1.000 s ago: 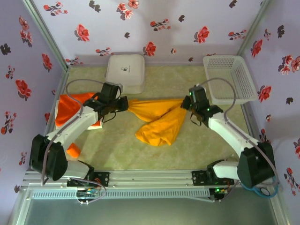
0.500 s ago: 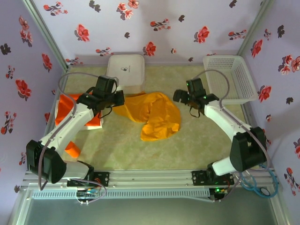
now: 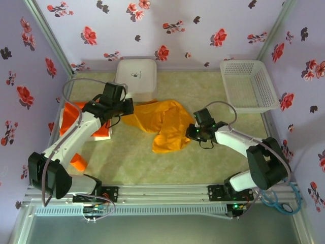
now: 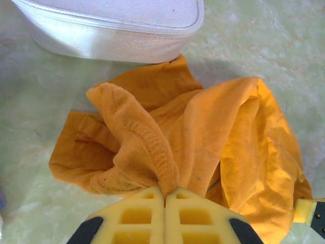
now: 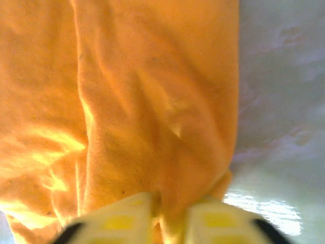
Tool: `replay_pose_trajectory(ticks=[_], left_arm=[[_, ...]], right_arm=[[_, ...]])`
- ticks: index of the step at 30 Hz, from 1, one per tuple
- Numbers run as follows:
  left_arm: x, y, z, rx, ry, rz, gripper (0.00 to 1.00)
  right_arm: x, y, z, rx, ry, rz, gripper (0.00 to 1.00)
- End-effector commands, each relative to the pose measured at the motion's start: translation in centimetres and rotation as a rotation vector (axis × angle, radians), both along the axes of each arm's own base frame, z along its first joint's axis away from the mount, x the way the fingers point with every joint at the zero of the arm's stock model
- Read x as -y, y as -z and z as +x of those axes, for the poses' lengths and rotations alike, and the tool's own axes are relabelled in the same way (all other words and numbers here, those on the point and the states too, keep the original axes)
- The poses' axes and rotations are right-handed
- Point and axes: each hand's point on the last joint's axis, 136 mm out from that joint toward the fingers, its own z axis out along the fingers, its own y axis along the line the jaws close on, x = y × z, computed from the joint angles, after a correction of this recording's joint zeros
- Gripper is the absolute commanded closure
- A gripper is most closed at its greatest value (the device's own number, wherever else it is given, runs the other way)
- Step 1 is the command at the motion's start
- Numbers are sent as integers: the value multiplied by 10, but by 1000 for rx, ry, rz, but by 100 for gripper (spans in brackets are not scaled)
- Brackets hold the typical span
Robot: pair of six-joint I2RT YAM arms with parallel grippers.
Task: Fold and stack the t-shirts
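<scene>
Where the table point(image 3: 132, 162) meets the left wall, the red-orange t-shirt point(image 3: 71, 116) lies folded flat, partly under the left arm, in the same place as one second ago. The left gripper point(image 3: 129, 108) sits to its right, just in front of the white box point(image 3: 135, 76). In the left wrist view its pads point(image 4: 137, 216) are pressed together with a stitched hem of the mustard t-shirt point(image 4: 213, 132) pinched between them, so it is clenched on that shirt. Against the frame of one second ago this gripper has shifted slightly left and toward the far wall. Against the half-second frame it is unchanged.

The mustard t-shirt lies in a loose heap at mid-table, its far-left edge just beside the white box. One second ago it was stretched as a band between the two grippers. Half a second ago it had already slumped into the present heap.

The right gripper point(image 3: 192, 133) is now low at the near-right edge of that heap. One second ago it held the shirt's right end farther back. Half a second ago it stood clear of the cloth, farther back and nearer the lattice basket point(image 3: 250, 86). The right wrist view is blurred, but a fold of the shirt appears nipped between the pads point(image 5: 122, 219), so it is grasping the mustard t-shirt. The lattice basket stands in the far-right corner, well apart from the shirt.
</scene>
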Motion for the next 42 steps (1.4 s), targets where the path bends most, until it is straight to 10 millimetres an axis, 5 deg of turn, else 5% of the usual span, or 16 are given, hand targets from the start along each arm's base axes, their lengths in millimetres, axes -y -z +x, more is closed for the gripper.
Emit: replay_pose_trajectory(ticks=[1, 7, 12, 18, 19, 22, 25, 35, 42], left_arm=[[-9, -15, -4, 38, -5, 11, 100], [-17, -25, -10, 57, -14, 14, 100], [-23, -31, -13, 70, -30, 16, 100], [-27, -23, -22, 48, -37, 16, 100], [-28, -21, -24, 44, -39, 16, 100], [-32, -13, -31, 30, -51, 12, 100], [-35, -2, -38, 8, -63, 10, 100], [-37, 13, -43, -27, -70, 15, 100], [-36, 26, -45, -57, -67, 17, 100]], right_arm=[[21, -20, 15, 68, 65, -84, 100], [81, -71, 33, 182, 204, -223, 100], [123, -121, 68, 299, 339, -286, 100], [131, -158, 123, 333, 328, -333, 98], [131, -157, 128, 314, 319, -350, 86], [130, -140, 131, 237, 289, -376, 28], [120, -116, 119, 197, 264, -317, 8], [131, -32, 35, 13, 321, -290, 8], [144, -15, 51, -10, 401, -306, 17]])
